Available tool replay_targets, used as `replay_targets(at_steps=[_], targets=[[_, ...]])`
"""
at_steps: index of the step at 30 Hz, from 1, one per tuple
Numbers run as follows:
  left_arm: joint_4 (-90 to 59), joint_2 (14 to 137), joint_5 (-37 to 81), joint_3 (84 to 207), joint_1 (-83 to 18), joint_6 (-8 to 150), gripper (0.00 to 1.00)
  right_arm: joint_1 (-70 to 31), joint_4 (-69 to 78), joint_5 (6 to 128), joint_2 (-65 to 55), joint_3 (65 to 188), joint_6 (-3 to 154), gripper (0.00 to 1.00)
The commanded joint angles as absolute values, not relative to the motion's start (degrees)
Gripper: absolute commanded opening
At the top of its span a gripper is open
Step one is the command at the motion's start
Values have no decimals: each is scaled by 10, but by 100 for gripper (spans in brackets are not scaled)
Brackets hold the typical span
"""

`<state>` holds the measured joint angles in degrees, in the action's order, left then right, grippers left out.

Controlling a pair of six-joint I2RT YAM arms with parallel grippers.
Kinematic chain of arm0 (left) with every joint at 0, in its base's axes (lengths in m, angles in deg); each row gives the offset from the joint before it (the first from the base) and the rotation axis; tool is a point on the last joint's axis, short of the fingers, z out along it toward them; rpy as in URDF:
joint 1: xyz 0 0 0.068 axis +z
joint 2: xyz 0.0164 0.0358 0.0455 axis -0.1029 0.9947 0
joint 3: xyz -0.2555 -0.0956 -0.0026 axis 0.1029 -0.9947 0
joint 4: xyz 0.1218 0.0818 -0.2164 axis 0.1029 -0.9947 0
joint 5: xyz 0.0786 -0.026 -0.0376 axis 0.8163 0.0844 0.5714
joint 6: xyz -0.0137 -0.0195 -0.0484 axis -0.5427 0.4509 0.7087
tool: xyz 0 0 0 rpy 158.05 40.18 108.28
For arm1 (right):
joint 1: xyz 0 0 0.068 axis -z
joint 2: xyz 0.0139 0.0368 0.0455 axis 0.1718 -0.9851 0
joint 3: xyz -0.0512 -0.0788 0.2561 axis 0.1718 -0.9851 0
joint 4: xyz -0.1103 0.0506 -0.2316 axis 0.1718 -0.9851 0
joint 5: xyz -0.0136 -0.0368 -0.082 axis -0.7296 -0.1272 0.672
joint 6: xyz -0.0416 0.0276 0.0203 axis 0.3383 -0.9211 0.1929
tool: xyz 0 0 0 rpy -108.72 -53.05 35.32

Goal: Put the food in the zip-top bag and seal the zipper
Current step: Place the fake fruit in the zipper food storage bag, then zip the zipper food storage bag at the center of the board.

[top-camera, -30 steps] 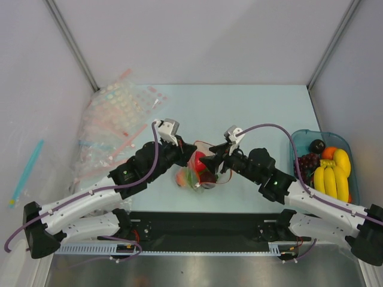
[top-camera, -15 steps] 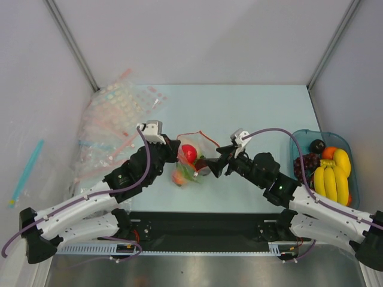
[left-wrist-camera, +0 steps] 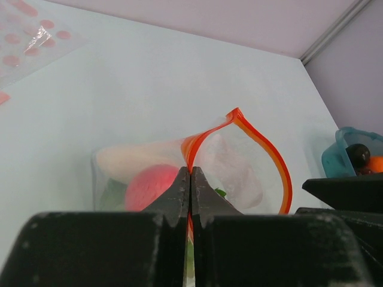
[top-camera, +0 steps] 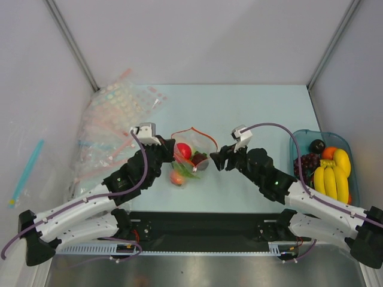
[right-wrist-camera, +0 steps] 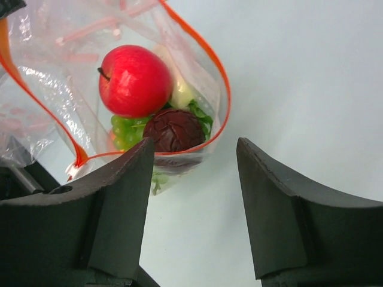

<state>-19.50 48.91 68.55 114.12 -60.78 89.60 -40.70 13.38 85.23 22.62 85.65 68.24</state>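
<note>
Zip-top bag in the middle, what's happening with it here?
The left gripper is shut on the zipper, pinching one side of the mouth. The zip-top bag already holds a red apple, a dark red piece and green pieces. Its mouth gapes, unsealed. The right gripper hangs open just beside the mouth, holding nothing.

One zip-top bag (top-camera: 190, 143), two claws (top-camera: 172, 155) (top-camera: 216, 160), one tub (top-camera: 298, 135)

a pale blue-green table (top-camera: 257, 110) spreads under and ahead of the left gripper (top-camera: 172, 150) and right gripper (top-camera: 216, 159). beyond them rises a plain whitish back wall (top-camera: 203, 36); a left wall (top-camera: 36, 89) and right wall (top-camera: 359, 78) close in outboard of each, with metal corner posts (top-camera: 72, 45). light is soft, even.
</note>
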Motion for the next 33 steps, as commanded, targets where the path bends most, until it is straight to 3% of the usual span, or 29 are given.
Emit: replay_targets(at_steps=[1, 5, 16, 22, 24, 26, 28, 33], targets=[[-156, 494, 671, 1143, -603, 886, 0, -395, 147, 893, 248, 866, 662, 61], [-139, 493, 640, 1140, -603, 872, 0, -365, 158, 873, 250, 855, 641, 54], [-126, 486, 619, 1136, -603, 862, 0, -340, 172, 800, 207, 860, 626, 49], [-114, 487, 592, 1134, -604, 848, 0, -336, 176, 778, 172, 869, 619, 42], [-114, 487, 589, 1135, -604, 846, 0, -336, 173, 775, 165, 874, 619, 32], [-114, 490, 584, 1136, -604, 843, 0, -337, 172, 770, 161, 876, 620, 10], [-110, 488, 579, 1135, -604, 841, 0, -336, 170, 760, 165, 879, 624, 0], [-81, 493, 514, 1132, -604, 832, 0, -336, 192, 732, 217, 860, 627, 0]])
